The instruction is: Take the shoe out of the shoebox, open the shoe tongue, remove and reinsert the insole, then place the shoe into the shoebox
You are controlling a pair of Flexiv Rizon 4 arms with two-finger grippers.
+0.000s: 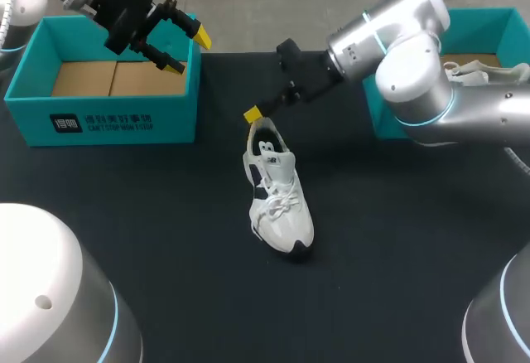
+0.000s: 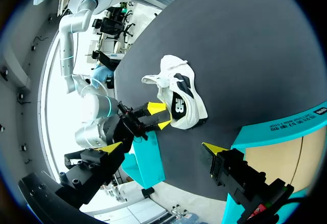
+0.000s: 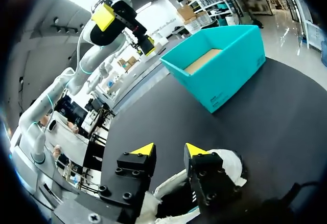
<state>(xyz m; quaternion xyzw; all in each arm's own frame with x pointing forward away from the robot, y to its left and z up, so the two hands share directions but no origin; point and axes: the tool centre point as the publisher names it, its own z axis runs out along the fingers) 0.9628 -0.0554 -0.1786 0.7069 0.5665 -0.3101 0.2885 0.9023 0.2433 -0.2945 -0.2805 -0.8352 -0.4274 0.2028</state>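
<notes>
A dark tabletop [image 1: 166, 239] fills most of the head view. The right arm [image 1: 431, 73] comes in big from the upper right. A teal shoebox [image 1: 108, 123] stands open at the upper left, and a second teal box [image 1: 489, 23] sits at the upper right, partly behind that arm. The white shoe [image 1: 277, 193] stands on its sole in the middle of the frame, out of both boxes, heel toward the top, toe toward the bottom. The right end effector [image 3: 170, 150] sits just at the heel with a narrow gap between its fingers. The left end effector [image 1: 188, 51] hangs over the shoebox's right end, spread wide and holding nothing.
</notes>
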